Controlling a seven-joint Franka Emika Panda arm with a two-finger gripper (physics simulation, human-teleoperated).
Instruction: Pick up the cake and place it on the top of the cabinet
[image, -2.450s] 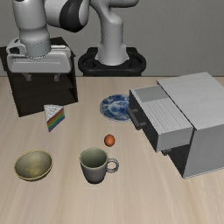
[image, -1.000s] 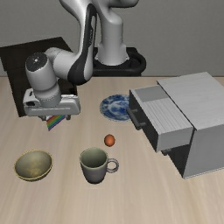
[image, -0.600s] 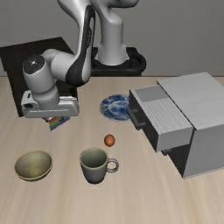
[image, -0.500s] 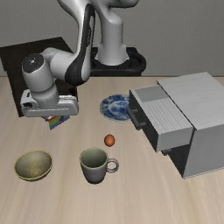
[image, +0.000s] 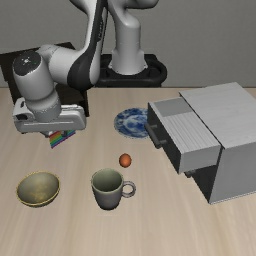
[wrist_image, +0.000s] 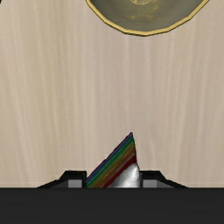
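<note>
The cake (image: 63, 137), a rainbow-layered wedge with white icing, sits just under my hand near the exterior view's left. My gripper (image: 58, 131) is shut on it. In the wrist view the cake (wrist_image: 116, 164) stands between my two dark fingertips (wrist_image: 73, 179), which touch it on both sides, with the gripper (wrist_image: 118, 181) low over the wooden table. The grey cabinet (image: 224, 110) stands at the exterior view's right with one drawer (image: 172, 131) pulled out; its flat top is bare.
A blue patterned plate (image: 131, 122) lies beside the drawer. A small orange-red ball (image: 125, 160), a green mug (image: 109, 187) and an olive bowl (image: 38, 189) sit toward the front; the bowl (wrist_image: 146, 14) lies ahead of my fingers. A black box (image: 12, 66) stands behind my arm.
My hand came down over the cake and closed on it. Since half a second ago it has risen and shifted toward the exterior view's left with the cake.
</note>
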